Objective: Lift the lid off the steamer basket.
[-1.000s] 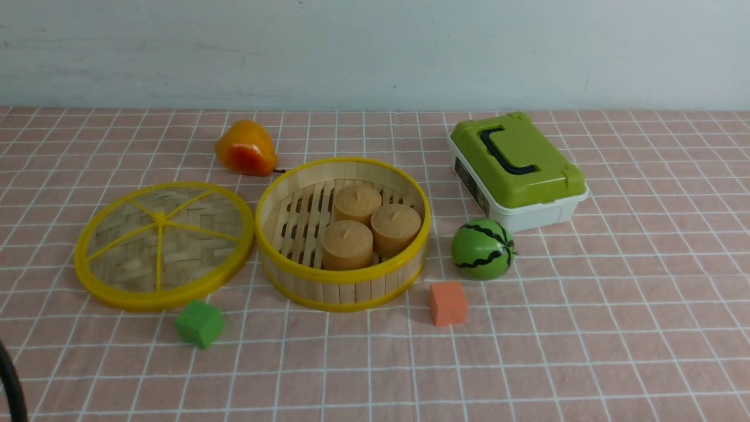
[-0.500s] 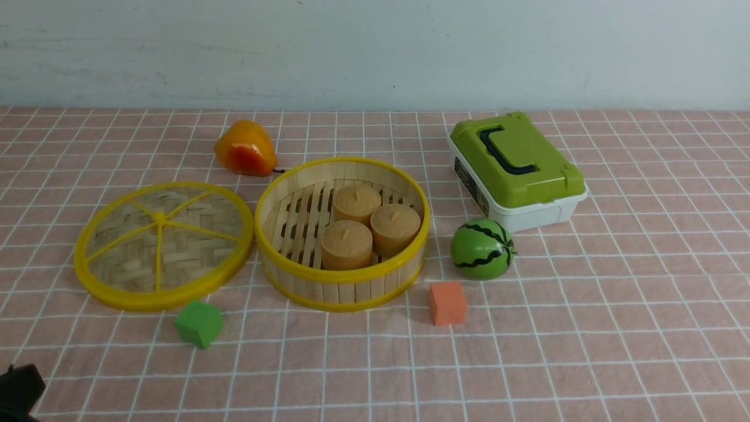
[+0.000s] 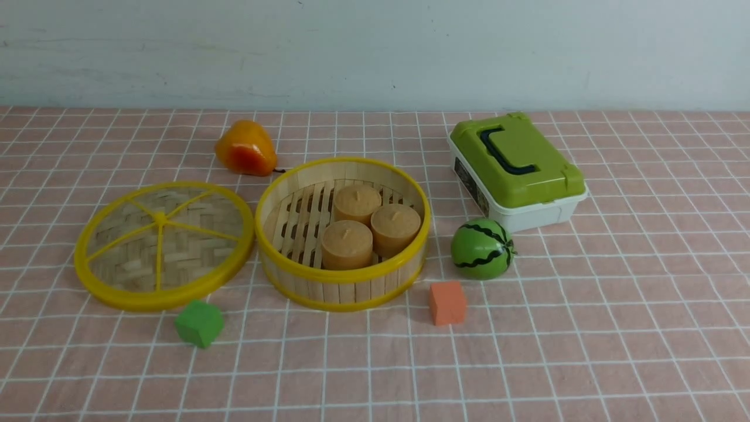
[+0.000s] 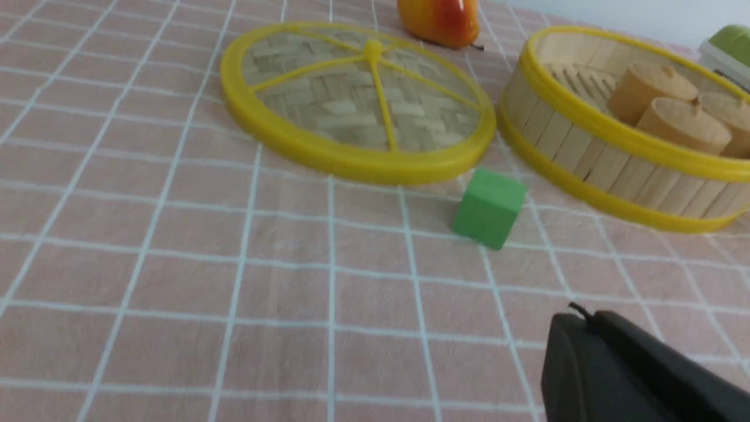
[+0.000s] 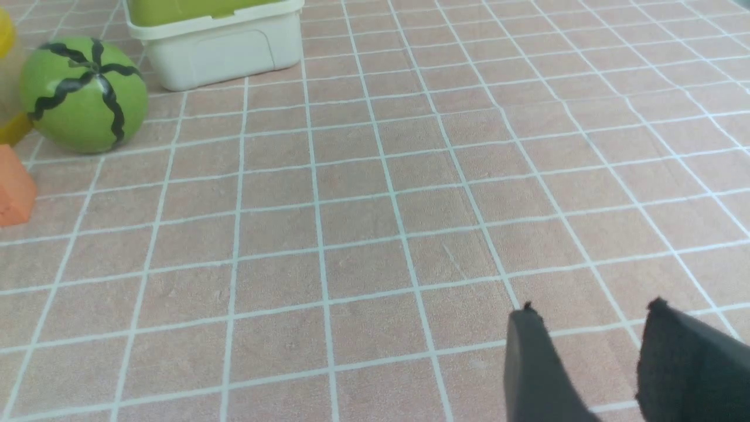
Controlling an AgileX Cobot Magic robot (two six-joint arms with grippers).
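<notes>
on the cloth (image 3: 527,351) the lid (image 3: 164,245) lies well apart from your left gripper (image 4: 586,319), which is pressed together. your right gripper (image 5: 593,308) is spread.

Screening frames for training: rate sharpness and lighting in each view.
Front view: sharp, evenly lit, only soft shadows beside the orange cube. Left wrist view: slightly soft, green cube edges smeared. Right wrist view: crisp tablecloth grid, toy watermelon clear, no glare.
</notes>
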